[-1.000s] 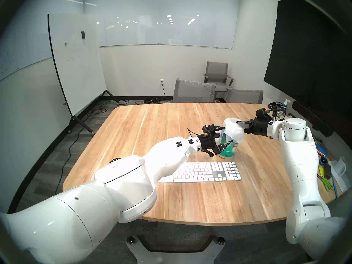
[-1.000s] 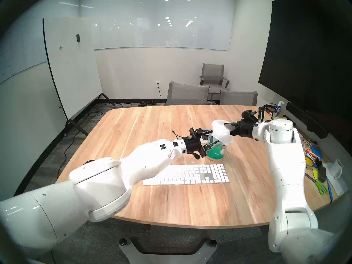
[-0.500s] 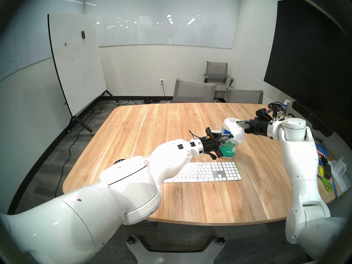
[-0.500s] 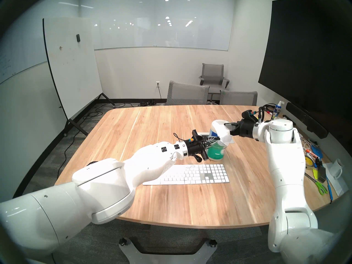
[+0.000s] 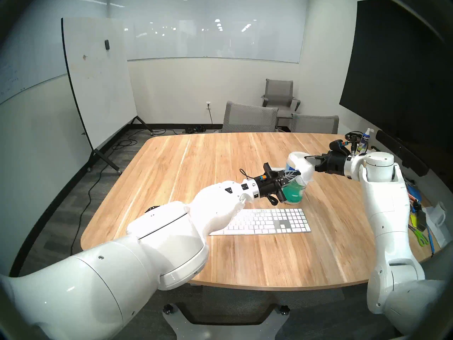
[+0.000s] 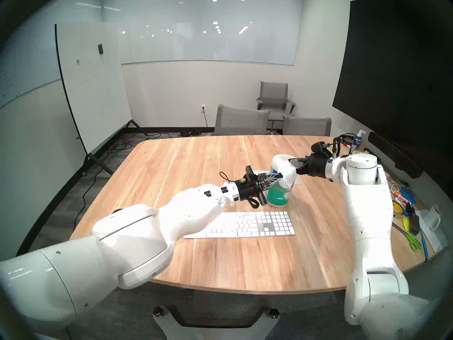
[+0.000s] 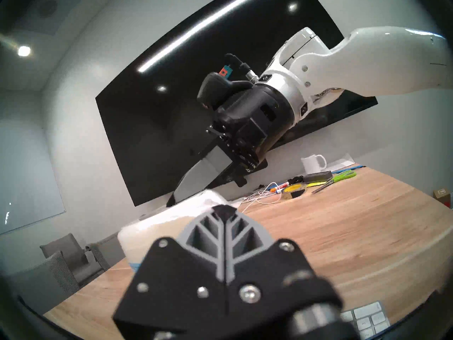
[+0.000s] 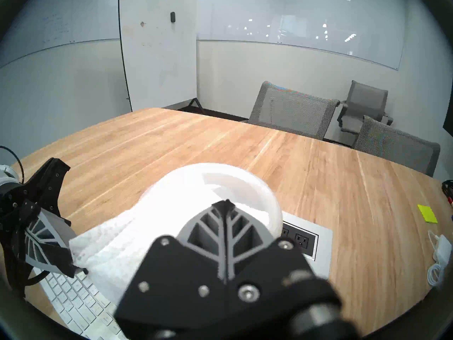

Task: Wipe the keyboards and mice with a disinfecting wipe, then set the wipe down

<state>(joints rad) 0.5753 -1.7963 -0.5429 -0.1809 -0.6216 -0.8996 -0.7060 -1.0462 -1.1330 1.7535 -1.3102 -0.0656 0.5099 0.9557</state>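
The white keyboard (image 5: 269, 221) lies flat near the table's front; it also shows as keyboard (image 8: 78, 300). Behind it stands a blue-green wipes canister (image 5: 294, 193). The disinfecting wipe (image 5: 306, 169) drapes from the canister's top down its right side. My right gripper (image 5: 306, 157) is shut on the wipe (image 8: 117, 248) at the canister's top. My left gripper (image 5: 299, 173) is shut beside the canister, its fingertips (image 8: 76, 268) touching the wipe's hanging edge; I cannot tell whether they pinch it. The mice are out of view.
A power outlet panel (image 8: 306, 239) is set into the table behind the canister. Scissors (image 5: 420, 239), a mug (image 5: 440, 213), a spray bottle (image 5: 365, 139) and a white charger with cable (image 8: 441, 253) crowd the right edge. Grey chairs (image 5: 250, 117) stand at the far side.
My left gripper stood open around the canister, then shut and reached forward to the wipe's edge. The canister still stands upright. The right arm stayed put.
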